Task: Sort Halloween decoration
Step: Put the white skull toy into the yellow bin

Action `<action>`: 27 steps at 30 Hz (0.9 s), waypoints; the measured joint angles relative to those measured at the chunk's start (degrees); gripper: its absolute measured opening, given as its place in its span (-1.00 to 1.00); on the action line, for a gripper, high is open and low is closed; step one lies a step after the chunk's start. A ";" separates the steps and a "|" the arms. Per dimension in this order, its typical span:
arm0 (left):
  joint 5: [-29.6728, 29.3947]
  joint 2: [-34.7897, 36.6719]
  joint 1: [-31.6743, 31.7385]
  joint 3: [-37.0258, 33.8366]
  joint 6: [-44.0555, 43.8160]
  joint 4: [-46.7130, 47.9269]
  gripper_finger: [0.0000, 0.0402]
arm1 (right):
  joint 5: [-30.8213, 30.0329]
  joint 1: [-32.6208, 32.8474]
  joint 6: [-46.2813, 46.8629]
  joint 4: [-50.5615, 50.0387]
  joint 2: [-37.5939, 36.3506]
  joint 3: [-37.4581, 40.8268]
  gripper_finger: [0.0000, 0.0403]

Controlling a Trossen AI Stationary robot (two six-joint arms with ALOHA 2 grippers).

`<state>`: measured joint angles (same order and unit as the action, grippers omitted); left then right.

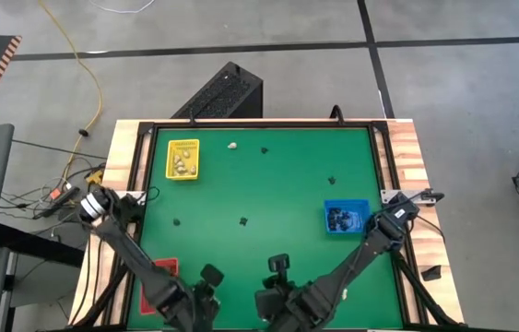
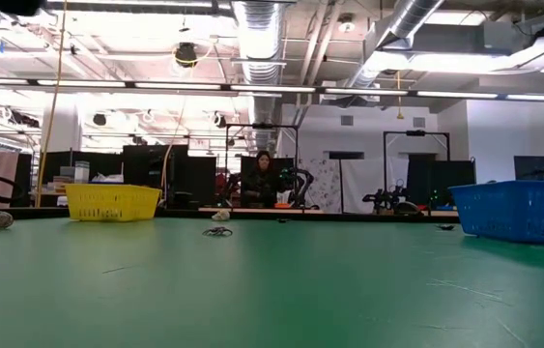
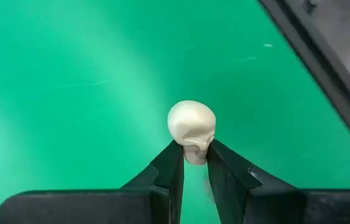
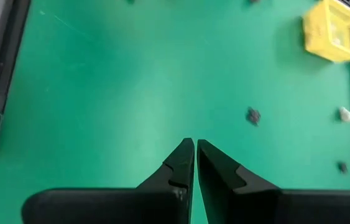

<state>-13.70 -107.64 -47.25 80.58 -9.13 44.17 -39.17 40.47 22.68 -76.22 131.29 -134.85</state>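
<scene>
surface: green mat (image 1: 277, 184), wood-edged table (image 1: 416, 157).
room: open workshop, seated person (image 2: 264, 179).
left gripper (image 3: 193, 158): clenched on cream skull (image 3: 191, 127), 7 o'clock.
right gripper (image 4: 194, 149): clenched, empty, 6 o'clock.

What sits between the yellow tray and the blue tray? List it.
High view: between yellow tray and blue tray lie a cream trinket and black trinkets.

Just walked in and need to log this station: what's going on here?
The robot is sorting tiny Halloween trinkets on a green table. The left gripper is shut on a cream skull. The right gripper is shut and empty, moving near the near edge. The yellow tray holds cream pieces, the blue tray dark ones. A few trinkets lie loose.
</scene>
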 joint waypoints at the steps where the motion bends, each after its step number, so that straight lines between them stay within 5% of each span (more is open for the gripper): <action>1: -0.61 1.41 0.96 0.00 0.51 0.83 -0.72 | -1.07 0.45 1.20 -1.22 -0.01 0.00 -0.75; 11: -7.43 20.87 17.36 -1.28 3.48 15.46 -0.72 | -8.81 0.38 6.52 -9.41 0.17 1.48 -0.75; 18: -4.79 39.71 38.75 -15.65 3.57 14.94 -0.72 | -8.90 -6.76 2.38 -13.28 -0.81 7.33 -0.81; 23: -1.71 49.47 57.87 -26.79 2.53 9.51 -0.72 | -7.21 -14.32 -0.44 -8.75 -6.77 20.57 -0.87; 27: 6.24 50.88 71.75 -32.99 2.67 5.53 -0.72 | -2.66 -21.41 -6.59 7.76 -15.92 36.74 -0.87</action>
<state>-7.46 -56.76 24.50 47.58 -6.45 49.70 -41.83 19.06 16.09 -68.46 115.37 -98.10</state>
